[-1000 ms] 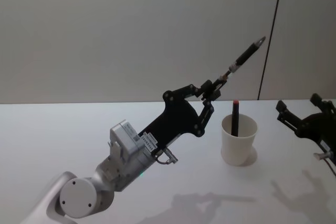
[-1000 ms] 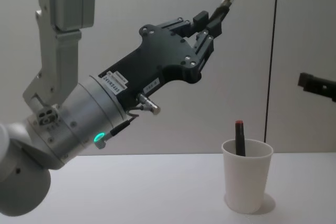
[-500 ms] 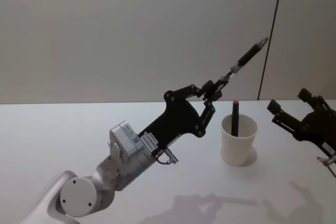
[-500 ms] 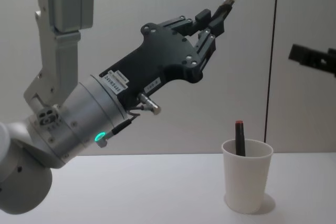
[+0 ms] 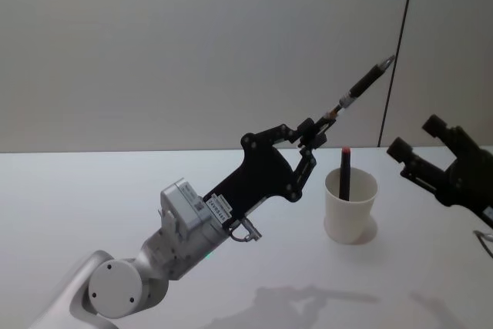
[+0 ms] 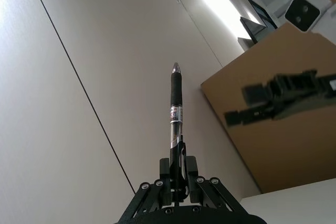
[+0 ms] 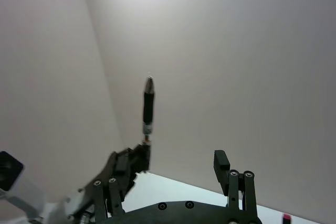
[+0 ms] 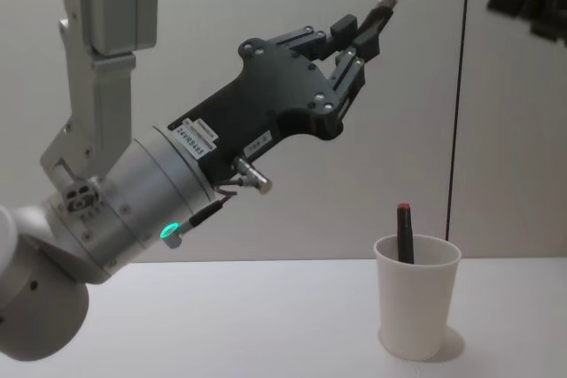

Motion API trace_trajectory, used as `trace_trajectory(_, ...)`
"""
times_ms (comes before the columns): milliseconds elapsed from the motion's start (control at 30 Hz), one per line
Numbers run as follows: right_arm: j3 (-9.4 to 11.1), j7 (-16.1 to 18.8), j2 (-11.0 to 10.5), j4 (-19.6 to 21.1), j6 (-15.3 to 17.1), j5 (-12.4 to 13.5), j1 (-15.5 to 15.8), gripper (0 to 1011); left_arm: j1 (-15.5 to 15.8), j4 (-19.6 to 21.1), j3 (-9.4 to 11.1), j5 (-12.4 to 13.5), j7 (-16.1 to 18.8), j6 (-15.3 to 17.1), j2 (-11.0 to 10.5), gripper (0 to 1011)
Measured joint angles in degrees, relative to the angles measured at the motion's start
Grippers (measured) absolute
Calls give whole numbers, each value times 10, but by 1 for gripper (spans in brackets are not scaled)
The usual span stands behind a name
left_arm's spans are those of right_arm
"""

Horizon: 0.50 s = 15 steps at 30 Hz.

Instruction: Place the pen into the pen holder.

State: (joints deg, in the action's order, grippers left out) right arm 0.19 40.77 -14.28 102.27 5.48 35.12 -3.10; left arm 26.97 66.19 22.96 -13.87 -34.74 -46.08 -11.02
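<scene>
1. The left end effector (image 5: pixel 313 138) is raised above the desk (image 5: pixel 92 190), clamped on the lower end of a black pen (image 5: pixel 360 84) whose tip points up toward 1 o'clock.
2. The pen holder (image 5: pixel 350 206), a white paper cup, stands at 5 o'clock from that end effector. A red-capped pen (image 5: pixel 344 172) already leans inside.
3. The right end effector (image 5: pixel 420 154), fingers apart and empty, hangs near the held pen, perhaps to take it over.

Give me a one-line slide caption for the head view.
Left gripper holds a pen tip-up beside the paper-cup pen holder, which contains a red-capped pen; right gripper raised alongside.
</scene>
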Motion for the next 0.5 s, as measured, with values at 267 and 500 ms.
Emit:
trace_trajectory(267, -3, 13, -2, 22, 13, 36, 1, 1001, 0, -1, 0, 0, -1, -1, 0, 183)
trace_trajectory(500, -12, -2, 1, 36, 24, 51, -3, 1001, 1, -1, 0, -1, -1, -1, 0, 183)
